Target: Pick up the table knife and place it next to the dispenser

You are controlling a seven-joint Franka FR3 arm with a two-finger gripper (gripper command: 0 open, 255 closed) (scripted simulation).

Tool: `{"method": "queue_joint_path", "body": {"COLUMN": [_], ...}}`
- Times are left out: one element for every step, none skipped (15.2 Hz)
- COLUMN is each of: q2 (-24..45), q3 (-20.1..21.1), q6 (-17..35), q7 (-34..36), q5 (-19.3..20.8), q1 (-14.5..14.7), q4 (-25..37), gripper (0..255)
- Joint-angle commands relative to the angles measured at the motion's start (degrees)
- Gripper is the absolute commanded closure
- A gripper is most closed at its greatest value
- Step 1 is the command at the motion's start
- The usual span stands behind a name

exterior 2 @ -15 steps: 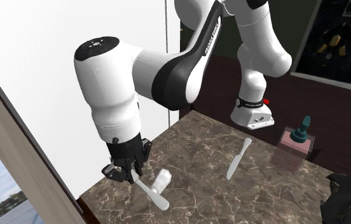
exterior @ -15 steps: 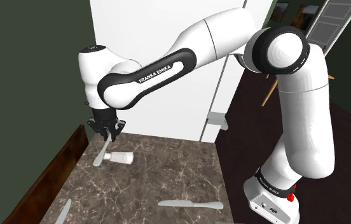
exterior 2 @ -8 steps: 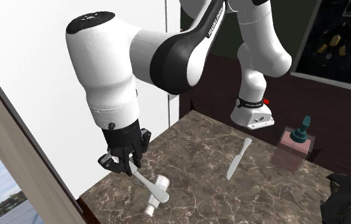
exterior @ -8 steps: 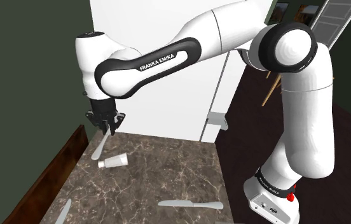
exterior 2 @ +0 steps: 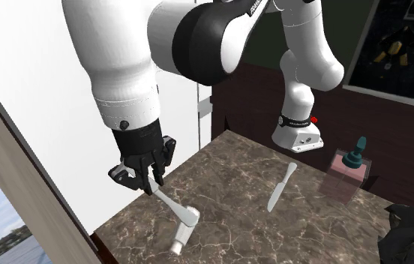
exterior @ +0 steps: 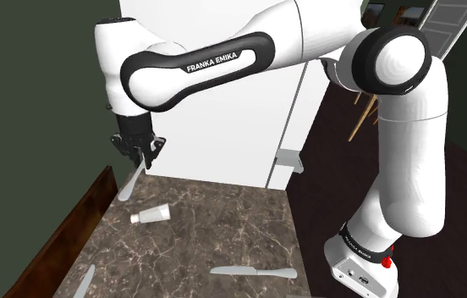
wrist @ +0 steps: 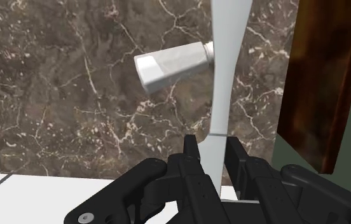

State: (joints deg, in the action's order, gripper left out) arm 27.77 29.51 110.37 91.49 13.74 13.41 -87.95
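Note:
My gripper (exterior: 143, 157) is shut on the blade of a pale table knife (exterior: 130, 180), which hangs slanting above the far left corner of the marble table (exterior: 215, 229). In the second exterior view the gripper (exterior 2: 151, 182) holds the knife (exterior 2: 174, 208) with its handle end clear of the tabletop. In the wrist view the black fingers (wrist: 193, 149) clasp the knife (wrist: 226, 70), which runs straight out from the gripper (wrist: 213, 143). The pink dispenser (exterior 2: 349, 174) with a teal pump stands at the opposite end of the table, far from the gripper.
A small white bottle (exterior: 151, 215) lies on its side under the held knife. Another knife (exterior: 253, 272) lies near the stand, and a third pale utensil (exterior: 84, 281) lies at the shoulder view's lower left. A wooden ledge (exterior: 79, 220) borders the table; a white wall panel (exterior: 223, 127) stands behind it.
My gripper has risen with the knife, whose handle end has lifted off the tabletop. The white bottle rolled and turned a little, then lay still.

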Motion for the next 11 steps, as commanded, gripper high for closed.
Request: {"method": "queue_joint_path", "body": {"q2": [-0.6, -0.8, -0.9, -1.1, -1.2, -1.4, -1.5, -1.6, -1.7, -1.8, -1.9], "q3": [0.2, 0.2, 0.3, 0.4, 0.4, 0.5, 0.5, 0.6, 0.6, 0.7, 0.7], "q6": [-1.3, -2.0, -2.7, -3.4, -4.1, -4.8, -5.5, -6.2, -6.9, -7.6, -8.4], "q7": [-0.2, -0.2, -0.3, -0.4, -0.5, -0.5, -0.6, -0.7, -0.7, -0.8, -0.8], "q5": [-0.3, -0.4, -0.6, -0.7, -0.8, -0.9, -0.9, -1.0, -1.1, -1.2, -1.2], "q1": [0.0, 0.0, 0.0, 0.0, 0.1, 0.1, 0.1, 0.2, 0.2, 0.3, 0.4], "q4": [0.8, 1.3, 1.9, 2.4, 3.0, 3.6, 4.2, 4.8, 5.4, 6.1, 6.8], "gripper": [255, 255, 255, 255, 255, 255, 255, 255, 255, 255, 255]}}
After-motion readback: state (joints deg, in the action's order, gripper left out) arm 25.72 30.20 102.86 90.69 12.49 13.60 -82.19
